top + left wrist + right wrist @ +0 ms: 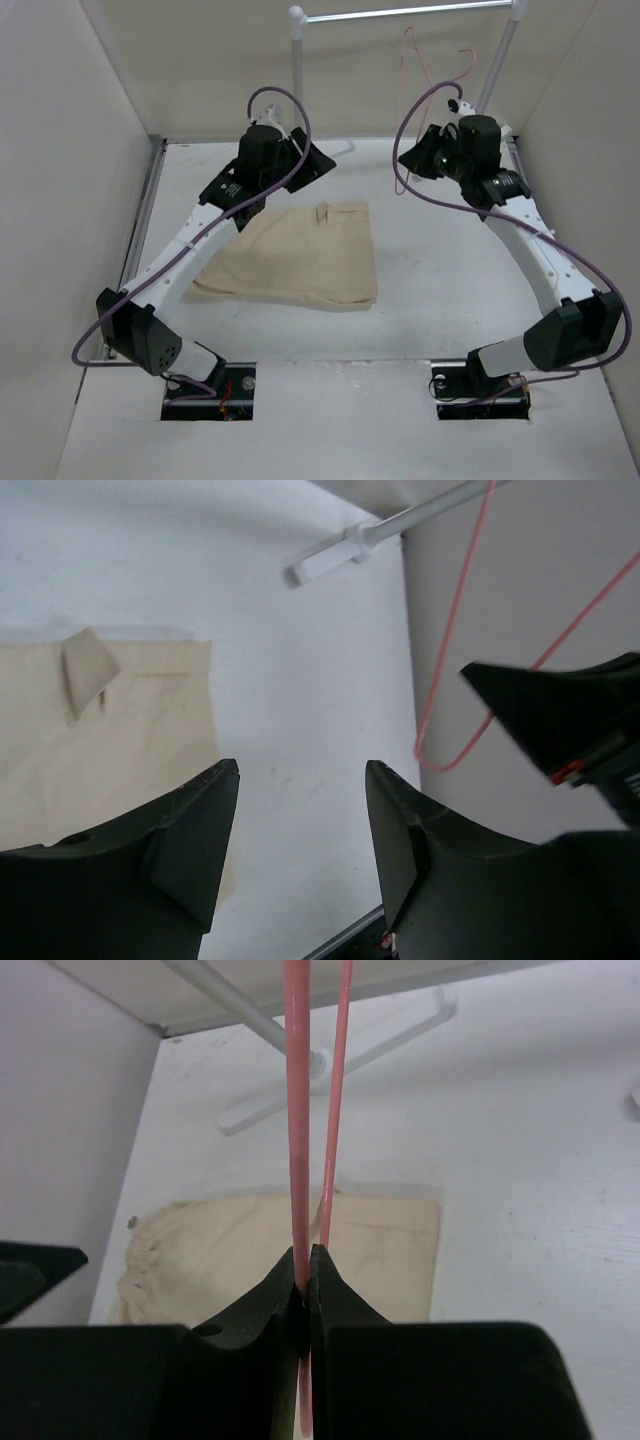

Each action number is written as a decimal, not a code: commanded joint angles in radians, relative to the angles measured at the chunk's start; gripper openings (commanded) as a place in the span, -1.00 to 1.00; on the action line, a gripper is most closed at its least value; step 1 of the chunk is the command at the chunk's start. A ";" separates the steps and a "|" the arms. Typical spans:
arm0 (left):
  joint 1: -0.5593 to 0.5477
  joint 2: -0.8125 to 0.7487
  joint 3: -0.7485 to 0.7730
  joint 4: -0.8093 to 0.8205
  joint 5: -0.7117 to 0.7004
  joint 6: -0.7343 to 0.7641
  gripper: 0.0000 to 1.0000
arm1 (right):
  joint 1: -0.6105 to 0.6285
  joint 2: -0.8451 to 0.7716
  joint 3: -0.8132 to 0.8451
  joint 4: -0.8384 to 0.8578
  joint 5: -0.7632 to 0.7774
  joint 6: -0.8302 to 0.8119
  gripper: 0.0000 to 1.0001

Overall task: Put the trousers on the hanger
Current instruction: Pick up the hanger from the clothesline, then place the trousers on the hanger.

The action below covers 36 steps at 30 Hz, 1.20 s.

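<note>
The beige trousers (300,255) lie folded flat on the white table left of centre, one pocket flap (88,665) turned up. The thin pink-red wire hanger (403,62) hangs at the back right, below the rack's bar. My right gripper (305,1258) is shut on one of its wires (297,1110), with a second wire running just beside the jaws. My left gripper (300,780) stands open and empty above bare table, just past the trousers' far right corner (195,680). From there the hanger's wire loop (450,630) shows beside the right gripper (560,720).
A white pipe garment rack (400,12) stands at the back, its foot (340,555) resting on the table near the hanger. White walls close in the table at the left, back and right. Purple cables loop over both arms.
</note>
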 commanded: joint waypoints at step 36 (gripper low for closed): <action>-0.239 0.449 0.474 0.112 0.001 0.050 -1.00 | 0.293 -0.298 -0.268 -0.197 0.259 -0.004 -0.62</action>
